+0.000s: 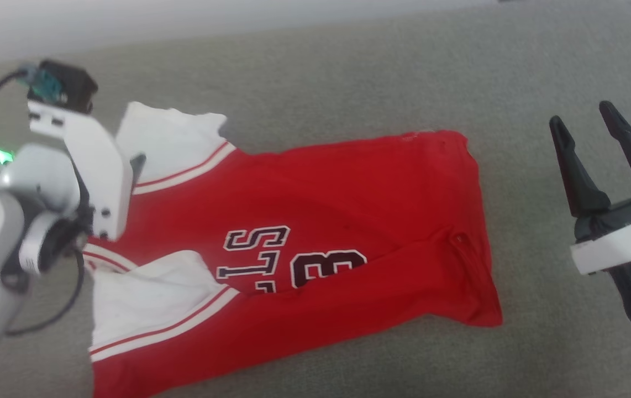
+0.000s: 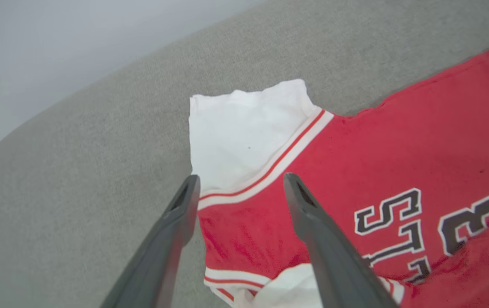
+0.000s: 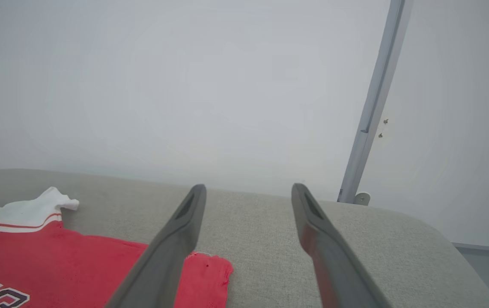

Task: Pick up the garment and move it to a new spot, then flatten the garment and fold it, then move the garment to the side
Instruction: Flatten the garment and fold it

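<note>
The garment (image 1: 321, 193) is a red jersey with white sleeves, red-and-white stripe trim and dark printed characters. It lies spread on a grey cushioned surface, partly folded lengthwise, with a front flap lying over the print. My left arm's pale wrist (image 1: 94, 166) hangs over its sleeve end. In the left wrist view my left gripper (image 2: 241, 179) stands open just above the striped shoulder seam of the garment (image 2: 398, 141), holding nothing. My right gripper (image 1: 580, 113) is open over bare cushion to the right of the hem. Its wrist view shows the right gripper (image 3: 248, 187) empty, with the garment (image 3: 56, 256) at the lower left.
The grey cushioned surface (image 1: 348, 72) reaches a rounded far edge against a pale wall. A grey metal post (image 3: 373, 107) stands behind its far right corner. A dark cable (image 1: 45, 320) loops beside my left arm.
</note>
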Controlling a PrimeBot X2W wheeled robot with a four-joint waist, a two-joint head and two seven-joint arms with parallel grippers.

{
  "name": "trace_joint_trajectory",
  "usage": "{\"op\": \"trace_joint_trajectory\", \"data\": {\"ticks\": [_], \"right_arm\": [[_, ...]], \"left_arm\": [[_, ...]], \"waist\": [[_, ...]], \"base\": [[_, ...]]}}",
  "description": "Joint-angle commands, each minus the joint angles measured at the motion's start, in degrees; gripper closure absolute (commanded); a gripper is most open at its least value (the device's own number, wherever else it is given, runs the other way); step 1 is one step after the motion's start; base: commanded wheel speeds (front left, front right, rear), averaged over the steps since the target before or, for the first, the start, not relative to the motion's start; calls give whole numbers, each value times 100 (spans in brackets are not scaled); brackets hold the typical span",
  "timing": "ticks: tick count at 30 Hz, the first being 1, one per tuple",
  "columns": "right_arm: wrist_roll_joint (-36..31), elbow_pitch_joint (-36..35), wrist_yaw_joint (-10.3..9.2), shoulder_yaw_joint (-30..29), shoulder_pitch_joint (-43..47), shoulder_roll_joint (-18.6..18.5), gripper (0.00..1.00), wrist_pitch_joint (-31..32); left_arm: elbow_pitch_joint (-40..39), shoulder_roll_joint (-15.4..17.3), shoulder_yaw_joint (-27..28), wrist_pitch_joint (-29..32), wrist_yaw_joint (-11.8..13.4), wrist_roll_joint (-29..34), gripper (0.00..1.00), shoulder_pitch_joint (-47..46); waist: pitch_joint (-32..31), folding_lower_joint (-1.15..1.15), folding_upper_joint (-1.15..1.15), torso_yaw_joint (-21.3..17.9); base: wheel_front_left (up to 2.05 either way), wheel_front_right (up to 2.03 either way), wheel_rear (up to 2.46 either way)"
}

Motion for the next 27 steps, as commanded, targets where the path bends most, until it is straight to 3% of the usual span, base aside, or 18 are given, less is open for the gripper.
{"op": "trace_joint_trajectory", "data": {"ticks": [1, 7, 12, 18, 25, 26, 27], "right_arm": [[-89, 85, 0, 8, -134, 120, 0, -172], [-40, 367, 0, 130, -367, 295, 0, -480], [51, 523, 0, 262, -480, 236, 0, -570], [236, 669, 0, 451, -620, 83, 0, -681], [562, 740, 0, 717, -733, -129, 0, -571], [661, 739, 0, 785, -758, -156, 0, -492], [745, 734, 0, 843, -778, -193, 0, -402]], "left_arm": [[226, -73, -16, -83, -114, 71, 0, -278], [1223, -286, -67, -345, -491, 327, 0, -1082], [1937, -355, -69, -421, -604, 414, 0, -1517], [2833, -422, -100, -267, -596, 503, 0, -1945], [3612, -576, -133, 150, -360, 369, 0, -1970], [3711, -600, -160, 250, -329, 345, 5, -1935], [3773, -648, -162, 320, -304, 286, 56, -1909]], "waist": [[255, 0, 0, -242], [673, 0, 0, -517], [946, 0, 0, -655], [1258, 0, 0, -776], [1432, 0, 0, -787], [1447, 0, 0, -781], [1465, 0, 0, -773]], "base": [[0, 0, 0], [0, 0, 0], [0, 0, 0], [0, 0, 0], [0, 0, 0], [0, 0, 0], [0, 0, 0]]}}
